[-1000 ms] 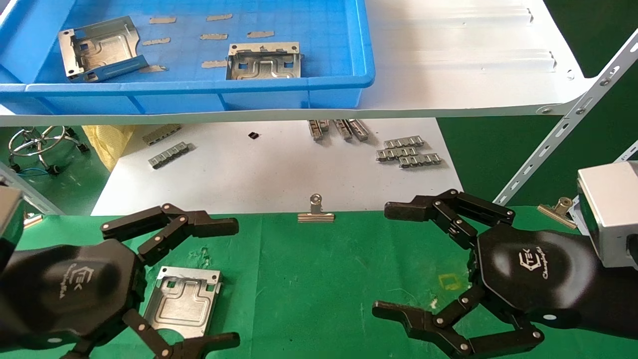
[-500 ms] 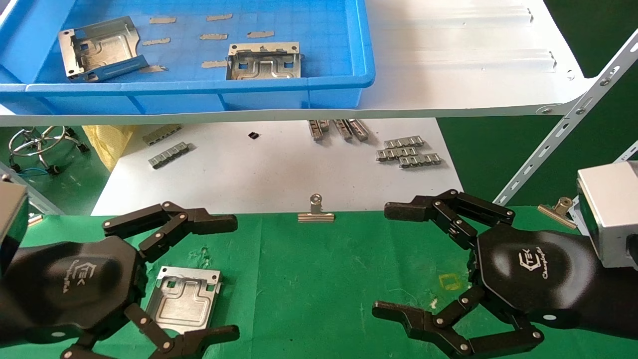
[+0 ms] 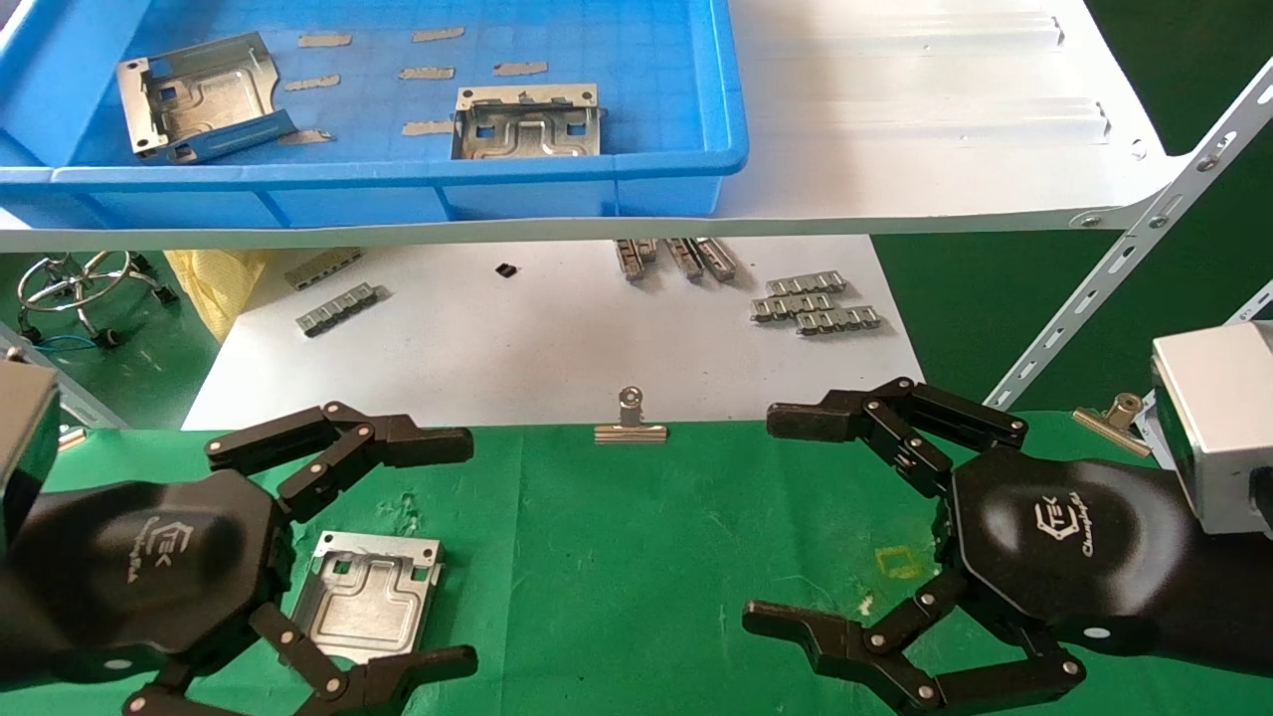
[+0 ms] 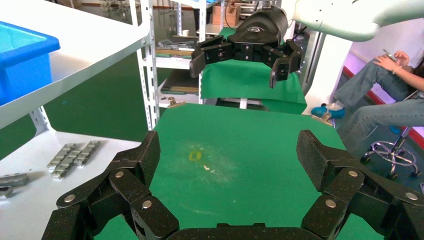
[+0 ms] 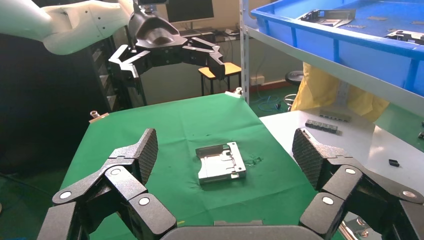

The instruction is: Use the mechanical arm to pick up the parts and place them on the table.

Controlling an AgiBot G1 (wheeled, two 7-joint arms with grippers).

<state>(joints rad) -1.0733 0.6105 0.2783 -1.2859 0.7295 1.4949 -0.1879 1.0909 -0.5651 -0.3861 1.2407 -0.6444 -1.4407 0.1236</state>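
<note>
- My left gripper (image 3: 298, 557) sits lower left of the head view, fingers spread wide, holding nothing.
- One part (image 3: 366, 595) already lies flat on the green bench (image 3: 646, 557), in the gap between the spread fingers and toward frame centre from the palm; from the right wrist view it looks clear of them, gripper above it.
- Next targets, I judge: two parts in the blue tray (image 3: 398, 174), upper left of frame, on the white shelf (image 3: 925, 129).
- Left tray part (image 3: 194, 94) is skewed, almost straight up-frame from my left gripper; centre tray part (image 3: 527, 121) lies squarer, long side along the near tray wall, up and rightward.
- Left gripper is clearly nearer both; tray wall stands between.
- Right gripper (image 3: 855, 537) is also splayed, empty, lower right over the bench, well apart from the tray.
</note>
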